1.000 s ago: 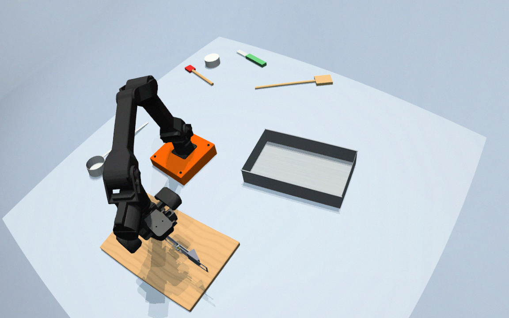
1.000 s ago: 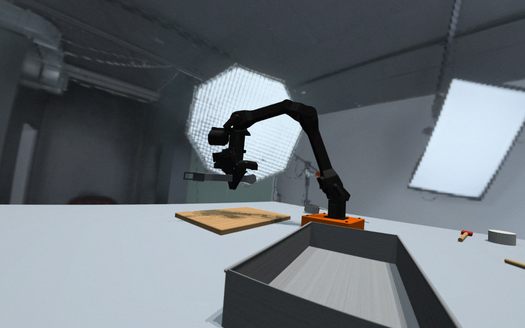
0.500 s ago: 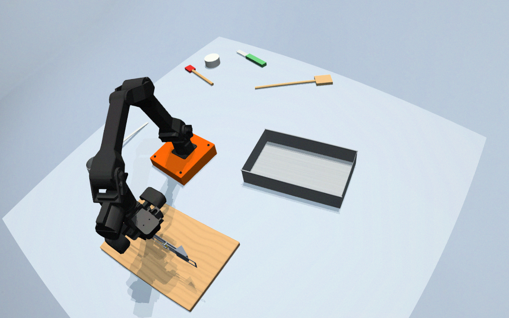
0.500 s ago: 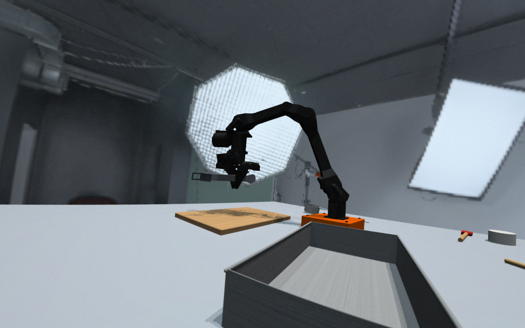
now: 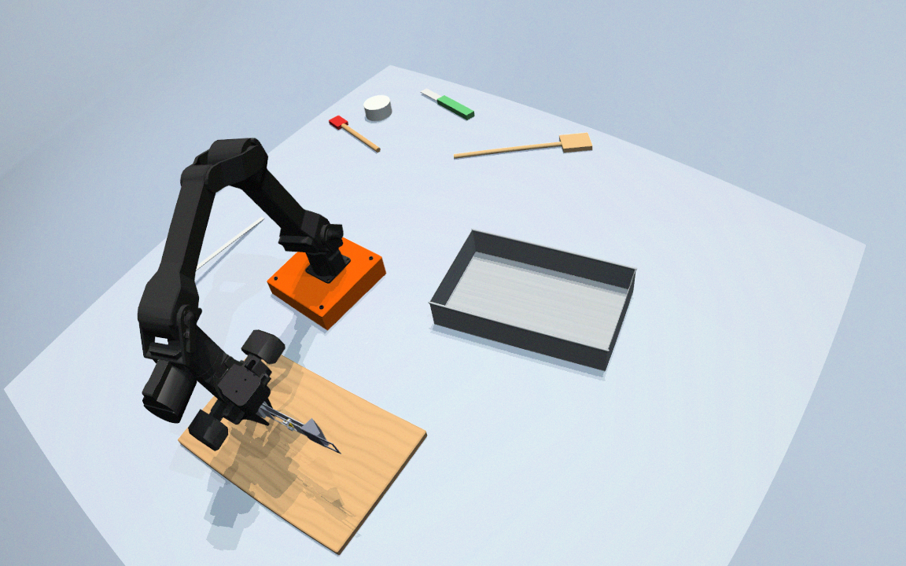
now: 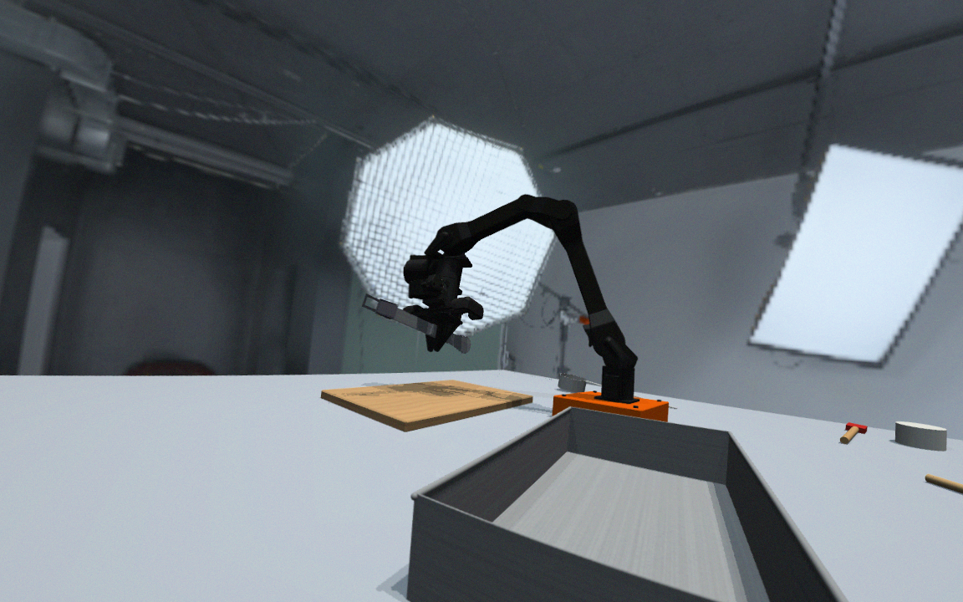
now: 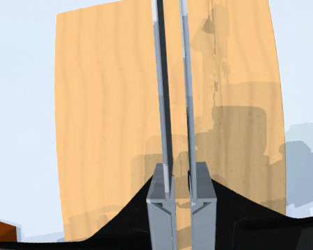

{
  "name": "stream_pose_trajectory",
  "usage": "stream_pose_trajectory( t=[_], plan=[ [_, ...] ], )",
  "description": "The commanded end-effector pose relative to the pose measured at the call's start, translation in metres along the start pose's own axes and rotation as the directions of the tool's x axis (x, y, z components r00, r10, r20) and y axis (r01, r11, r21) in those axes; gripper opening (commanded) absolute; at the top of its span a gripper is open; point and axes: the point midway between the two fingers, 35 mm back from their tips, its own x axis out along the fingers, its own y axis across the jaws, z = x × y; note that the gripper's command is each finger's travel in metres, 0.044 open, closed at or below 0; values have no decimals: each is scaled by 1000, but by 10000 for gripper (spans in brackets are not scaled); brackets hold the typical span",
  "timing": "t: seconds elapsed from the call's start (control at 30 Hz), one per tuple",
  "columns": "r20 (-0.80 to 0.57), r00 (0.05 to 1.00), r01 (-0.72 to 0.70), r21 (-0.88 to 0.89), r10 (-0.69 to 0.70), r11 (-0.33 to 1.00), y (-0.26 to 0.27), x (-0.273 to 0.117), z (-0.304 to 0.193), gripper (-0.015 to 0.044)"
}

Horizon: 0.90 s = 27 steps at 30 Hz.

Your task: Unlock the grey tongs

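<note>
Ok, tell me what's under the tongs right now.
The wooden board lies below the tongs, which the gripper holds in the air. The arm hides the board's near corner in the top view.

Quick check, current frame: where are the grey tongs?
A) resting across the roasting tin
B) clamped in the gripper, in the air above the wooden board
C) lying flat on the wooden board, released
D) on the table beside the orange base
B: the gripper is shut on the grey tongs, which hang well above the wooden board; the roasting tin has nothing across it.
</note>
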Motion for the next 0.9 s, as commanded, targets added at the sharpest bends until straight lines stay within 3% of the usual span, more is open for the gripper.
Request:
stream_pose_trajectory(
  t=[0.0,0.3,0.6,0.73,0.87],
  plan=[
    [161,987,-23,-18,25,1000,2,-3,0,-150],
    [453,891,-17,-43,34,999,3,-16,-2,-150],
    [699,714,68,-36,-23,997,0,-40,-7,-150],
    [784,618,121,-16,-63,993,-1,-54,-12,-150],
    [797,601,131,-12,-70,991,-2,-56,-13,-150]
  ],
)
